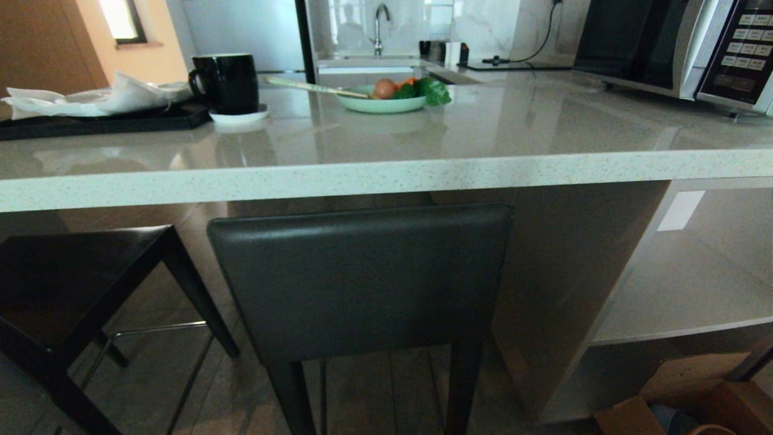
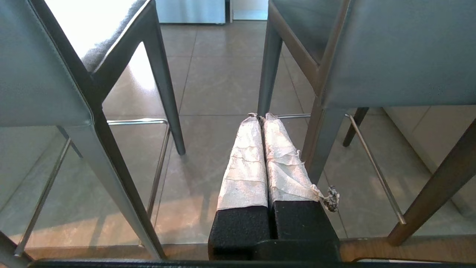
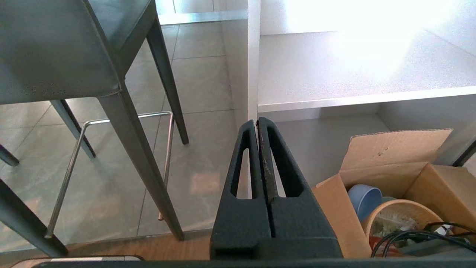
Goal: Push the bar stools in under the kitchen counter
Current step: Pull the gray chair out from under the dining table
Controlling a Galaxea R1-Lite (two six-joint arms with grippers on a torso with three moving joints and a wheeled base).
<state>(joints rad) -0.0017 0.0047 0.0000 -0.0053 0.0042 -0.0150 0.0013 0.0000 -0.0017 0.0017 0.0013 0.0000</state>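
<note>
Two bar stools point(image 1: 362, 278) standing in front of kitchen counter point(image 1: 386, 175), not yet tucked under. Nearer one dead ahead, dark backrest facing robot, top edge just below thick worktop lip; second stool point(image 1: 66, 284) off to left, turned at an angle, seat partly under worktop. Neither arm in head view.

Left gripper point(image 2: 260, 116) fingers pressed together, wrapped in pale tape, empty, hanging low betw. the two stools. Right gripper point(image 3: 257, 121) likewise closed, holding nothing, pointing at slab end leg w/ cardboard box point(image 3: 394, 160) beside.

Prob. rigid frames, moderately heavy, tall & top-heavy: likely to tip if shoved high and fast. Padded backrest soft, slightly slick. Best contact approx. mid-backrest or seat edge, flat push w/ closed fingers, no grasp needed. Slim legs on tile floor point(image 2: 219, 74) should slide, maybe judder. Risk: backrest catching counter lip, mug point(image 1: 224, 81) & bowl point(image 1: 381, 101) on top shaken.
</note>
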